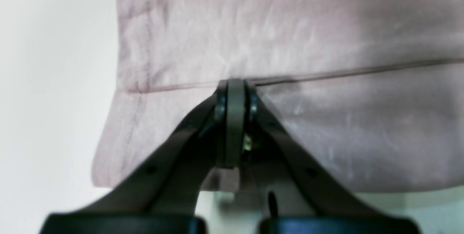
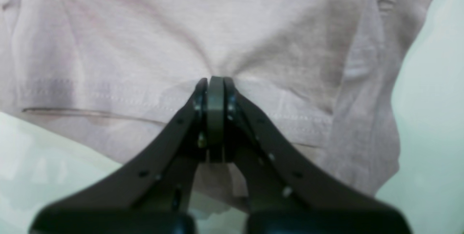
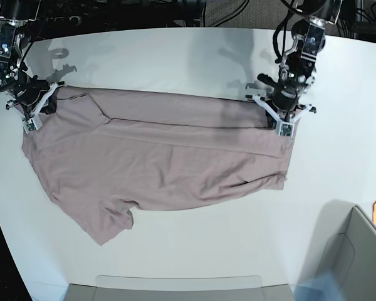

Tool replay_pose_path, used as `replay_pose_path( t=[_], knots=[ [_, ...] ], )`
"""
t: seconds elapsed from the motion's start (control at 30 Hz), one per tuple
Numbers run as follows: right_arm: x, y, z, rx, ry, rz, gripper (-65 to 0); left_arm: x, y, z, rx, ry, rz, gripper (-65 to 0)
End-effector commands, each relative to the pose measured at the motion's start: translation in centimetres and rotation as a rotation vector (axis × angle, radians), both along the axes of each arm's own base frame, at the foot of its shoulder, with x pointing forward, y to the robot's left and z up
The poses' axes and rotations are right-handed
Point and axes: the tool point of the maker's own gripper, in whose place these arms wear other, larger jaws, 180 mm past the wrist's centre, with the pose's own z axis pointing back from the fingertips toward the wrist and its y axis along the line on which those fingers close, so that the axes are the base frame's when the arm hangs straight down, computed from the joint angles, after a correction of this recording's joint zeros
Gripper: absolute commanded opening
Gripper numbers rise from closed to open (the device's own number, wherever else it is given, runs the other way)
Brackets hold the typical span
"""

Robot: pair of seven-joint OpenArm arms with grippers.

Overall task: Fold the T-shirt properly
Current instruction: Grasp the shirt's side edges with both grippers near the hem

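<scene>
White table (image 3: 194, 56), T-shirt (image 3: 163, 157) lengthwise left-to-right, each far corner pinched in a closed gripper: left gripper (image 3: 284, 128), right gripper (image 3: 30, 123).

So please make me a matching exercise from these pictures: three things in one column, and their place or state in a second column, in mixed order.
Column 1:
1. T-shirt
2. left gripper
3. right gripper

Column 2:
a. jaws shut on the cloth edge, at the right of the base view
b. jaws shut on the cloth edge, at the left of the base view
c. spread across the white table, partly folded

Pairs: 1-c, 2-a, 3-b
</scene>
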Motion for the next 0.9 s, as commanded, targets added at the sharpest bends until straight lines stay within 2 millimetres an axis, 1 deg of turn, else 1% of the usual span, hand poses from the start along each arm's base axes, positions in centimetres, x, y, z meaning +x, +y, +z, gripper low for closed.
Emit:
replay_pose_path(
  t=[0.0, 0.1, 0.17, 0.27, 0.4, 0.5, 0.57, 0.63, 0.7, 0.73, 0.77, 0.83, 0.87],
  knots=[
    [-2.0, -1.0, -0.8, -0.058, 0.086, 0.01, -65.0, -15.0, 1.8, -5.6, 0.044, 0.666, 0.024, -65.0],
    [-3.7, -0.4, -1.1, -0.064, 0.107, 0.034, -65.0, -18.3, 3.2, -5.1, 0.044, 0.697, 0.08, -65.0],
    [-4.9, 0.4, -1.4, -0.052, 0.117, 0.039, -65.0, -19.5, 4.1, -4.3, 0.047, 0.696, 0.113, -65.0],
    [-6.5, 1.6, -1.9, -0.038, 0.138, 0.051, -65.0, -20.9, 5.6, -3.1, 0.06, 0.692, 0.157, -65.0],
    [-8.0, 2.7, -2.7, -0.011, 0.163, 0.049, -65.0, -21.8, 6.0, -2.1, 0.064, 0.687, 0.169, -65.0],
    [-9.2, 2.9, -3.3, -0.004, 0.189, 0.047, -65.0, -23.6, 6.6, -1.9, 0.074, 0.716, 0.185, -65.0],
    [-10.1, 2.9, -3.5, -0.003, 0.206, 0.047, -65.0, -24.4, 7.0, -1.8, 0.079, 0.724, 0.193, -65.0],
    [-10.3, 2.9, -3.6, -0.001, 0.208, 0.046, -65.0, -24.1, 7.4, -1.3, 0.084, 0.707, 0.204, -65.0],
    [-10.0, 2.8, -3.4, -0.004, 0.199, 0.042, -65.0, -22.6, 8.0, -0.5, 0.089, 0.656, 0.22, -65.0],
    [-9.5, 2.5, -2.9, -0.008, 0.181, 0.034, -65.0, -21.8, 8.2, 0.0, 0.091, 0.633, 0.224, -65.0],
    [-9.1, 2.7, -2.5, -0.001, 0.155, 0.023, -65.0, -20.9, 8.3, 0.5, 0.093, 0.607, 0.226, -65.0],
    [-7.2, 3.3, -0.7, 0.003, 0.075, 0.005, -65.0, -17.4, 8.5, 1.8, 0.091, 0.516, 0.229, -65.0],
    [-6.5, 3.4, 0.1, -0.001, 0.043, 0.001, -65.0, -16.1, 8.6, 2.3, 0.093, 0.489, 0.232, -65.0]
  ],
)
